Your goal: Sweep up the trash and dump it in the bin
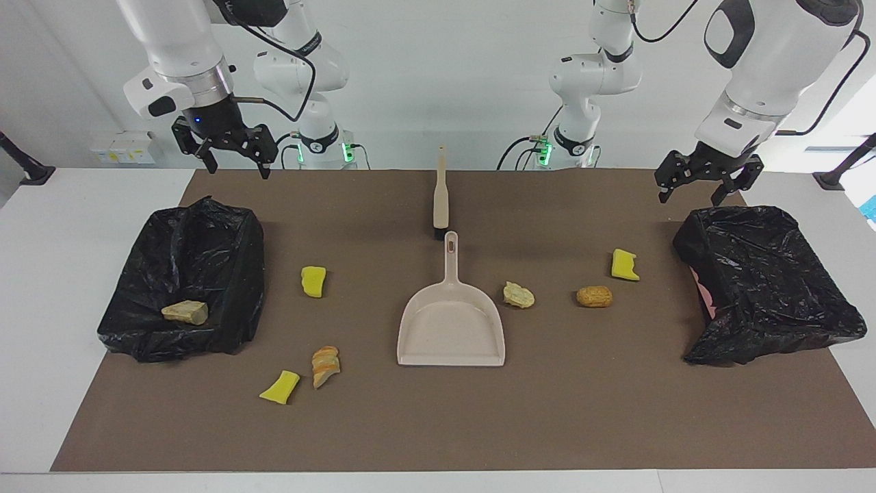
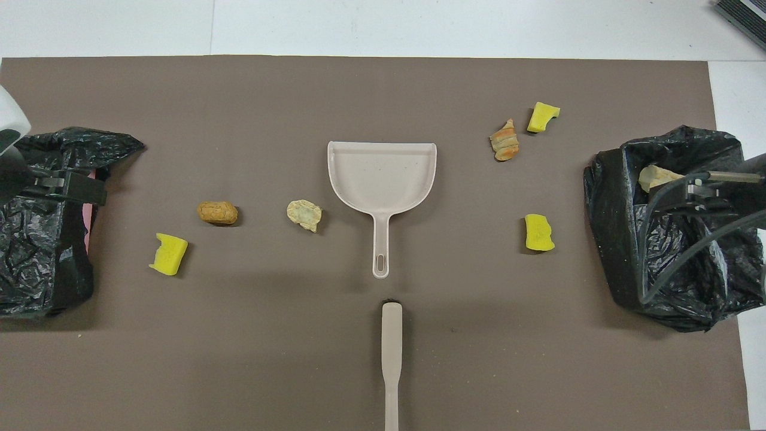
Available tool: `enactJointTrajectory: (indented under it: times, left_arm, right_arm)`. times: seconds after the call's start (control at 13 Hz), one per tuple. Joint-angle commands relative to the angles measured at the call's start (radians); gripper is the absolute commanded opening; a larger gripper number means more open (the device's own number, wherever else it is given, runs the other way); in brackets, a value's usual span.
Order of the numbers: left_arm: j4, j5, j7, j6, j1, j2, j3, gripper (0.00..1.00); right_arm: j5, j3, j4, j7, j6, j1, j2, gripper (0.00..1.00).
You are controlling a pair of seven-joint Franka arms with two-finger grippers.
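The trash lies loose on the brown mat: yellow chunks (image 1: 313, 281) (image 1: 279, 387) (image 1: 624, 265), a sliced bread piece (image 1: 325, 366), a pale bread lump (image 1: 519, 295) and a brown bun (image 1: 594, 296). The beige dustpan (image 1: 452, 322) lies flat mid-mat, its handle toward the robots. The brush (image 1: 441, 198) lies just nearer to the robots than the handle. My right gripper (image 1: 236, 163) hangs open and empty in the air by the bin (image 1: 205, 274) at the right arm's end. My left gripper (image 1: 691, 195) hangs open and empty by the other bin (image 1: 766, 287).
Both bins are lined with black bags. The one at the right arm's end holds one bread piece (image 1: 185, 312). The mat (image 1: 438, 424) covers most of the white table. In the overhead view the raised grippers overlap both bins (image 2: 670, 269) (image 2: 36, 257).
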Motion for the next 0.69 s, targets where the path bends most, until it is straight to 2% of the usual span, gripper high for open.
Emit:
enactJointTrajectory:
  times: [0.0,0.62]
  left_arm:
    - [0.010,-0.013,0.021,-0.025,0.002,-0.005,0.004,1.00]
    - [0.004,-0.015,0.019,-0.032,0.002,-0.010,0.004,1.00]
  right_arm:
    - [0.024,0.001,0.003,-0.030,0.017,-0.006,0.005,1.00]
    - [0.027,0.001,0.001,-0.028,0.010,-0.015,0.003,1.00]
